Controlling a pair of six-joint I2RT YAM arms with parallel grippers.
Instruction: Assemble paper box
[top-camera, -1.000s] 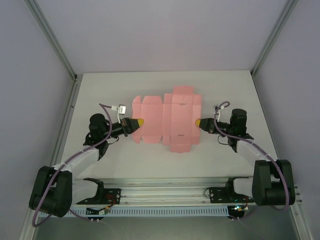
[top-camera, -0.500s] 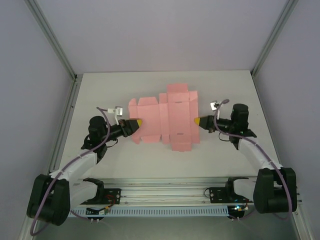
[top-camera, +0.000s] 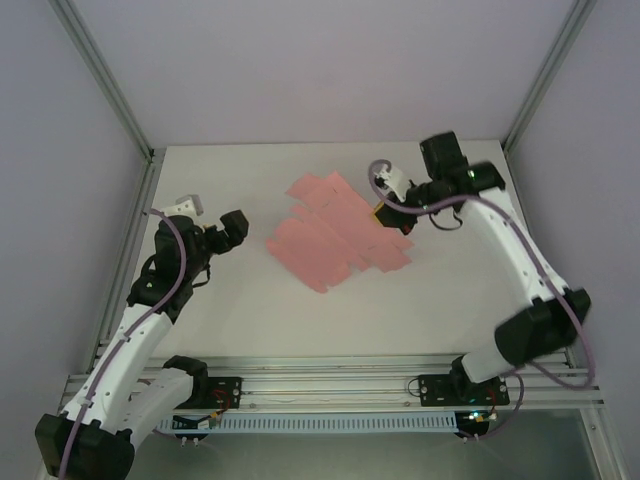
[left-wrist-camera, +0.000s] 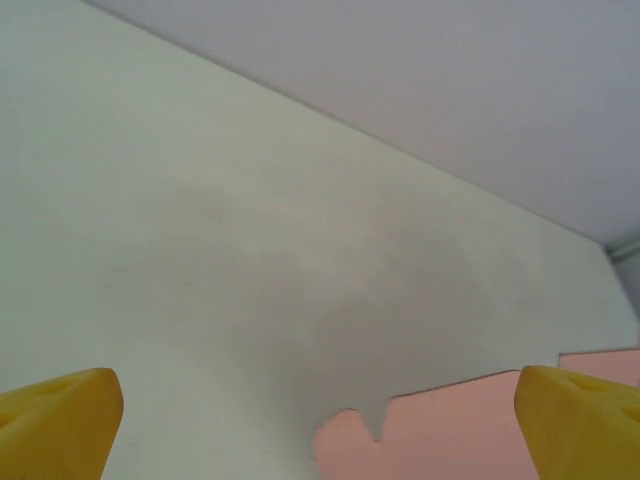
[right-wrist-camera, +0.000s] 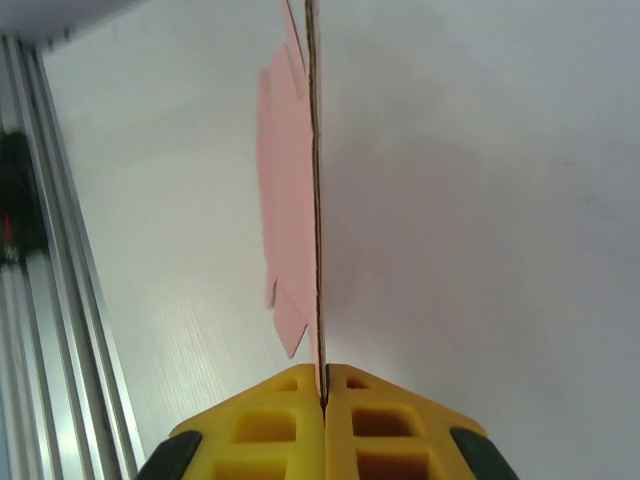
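The paper box (top-camera: 335, 232) is a flat pale pink die-cut sheet, turned diagonally and tilted over the middle of the table. My right gripper (top-camera: 381, 212) is shut on its back right edge. In the right wrist view the sheet (right-wrist-camera: 290, 200) runs edge-on straight out from the closed yellow fingers (right-wrist-camera: 270, 425) of that gripper (right-wrist-camera: 324, 385). My left gripper (top-camera: 236, 227) stands open to the left of the sheet, apart from it. In the left wrist view its yellow fingertips (left-wrist-camera: 60, 415) are spread wide, and a tabbed corner of the sheet (left-wrist-camera: 480, 430) hangs in the air ahead of that gripper (left-wrist-camera: 315, 405).
An aluminium rail (top-camera: 330, 385) runs along the table's front edge, also seen in the right wrist view as a rail (right-wrist-camera: 60, 300) at the left. Grey walls and frame posts (top-camera: 105, 80) close in the left, back and right sides of the white table (top-camera: 250, 300).
The right arm has swung up and back with the sheet, lifting and turning it diagonally. The left gripper has come off the sheet's left edge and drawn back to the left.
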